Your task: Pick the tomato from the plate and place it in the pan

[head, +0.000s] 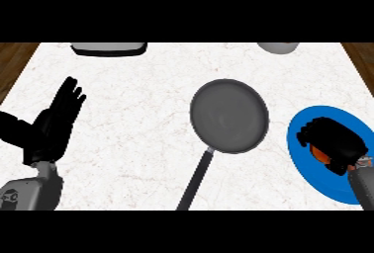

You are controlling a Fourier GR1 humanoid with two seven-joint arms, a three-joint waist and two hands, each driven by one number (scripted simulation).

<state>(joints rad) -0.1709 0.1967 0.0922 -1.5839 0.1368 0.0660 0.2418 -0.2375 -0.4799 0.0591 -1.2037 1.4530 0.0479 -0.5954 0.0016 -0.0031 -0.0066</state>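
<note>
A blue plate (pixel 309 170) lies at the right of the white counter. My right hand (pixel 335 143) is over it with its fingers curled round the tomato (pixel 319 153), of which only a small patch shows under the palm. The grey pan (pixel 228 115) lies in the middle of the counter, empty, with its dark handle (pixel 196 180) pointing toward the near edge. My left hand (pixel 53 123) rests open at the left, fingers up, away from the pan and the plate.
A grey-and-black appliance (pixel 110 48) stands at the far edge, left of centre. A pale round vessel (pixel 278 47) is at the far right. Wood floor shows beyond both sides of the counter.
</note>
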